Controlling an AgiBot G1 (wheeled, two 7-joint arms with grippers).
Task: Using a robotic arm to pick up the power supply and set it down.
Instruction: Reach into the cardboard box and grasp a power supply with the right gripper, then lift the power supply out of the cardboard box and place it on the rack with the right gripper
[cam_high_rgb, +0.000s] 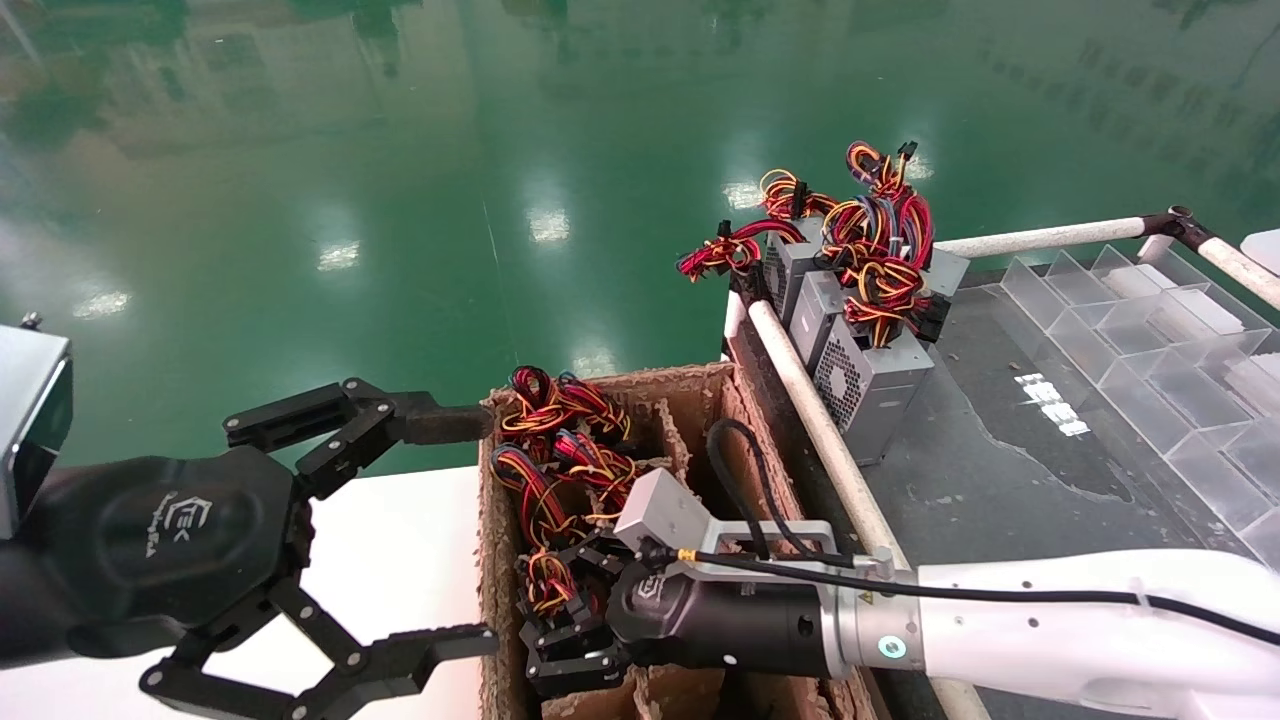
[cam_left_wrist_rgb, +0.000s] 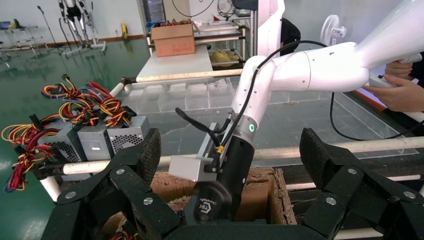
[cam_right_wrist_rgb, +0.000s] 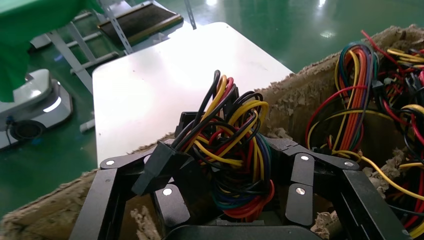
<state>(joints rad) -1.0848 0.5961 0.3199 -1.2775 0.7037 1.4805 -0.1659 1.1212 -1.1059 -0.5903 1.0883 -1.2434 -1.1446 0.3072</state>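
Jaws of our right gripper (cam_right_wrist_rgb: 225, 200) are clamped round a wire bundle (cam_right_wrist_rgb: 232, 150), only clear on its wrist cam; left gripper (cam_high_rgb: 440, 530) hangs wide open beside the cardboard box (cam_high_rgb: 700, 385).

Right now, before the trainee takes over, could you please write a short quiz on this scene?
1. True or false: the left gripper is shut.
2. Where is the right gripper? A) down inside the cardboard box; B) above the clear divider trays; C) out over the green floor.
3. Fill in: the row of power supplies stands on the bench on the robot's ___ side.

Key: 1 false, it is wide open beside the box. 2 A. 3 right.
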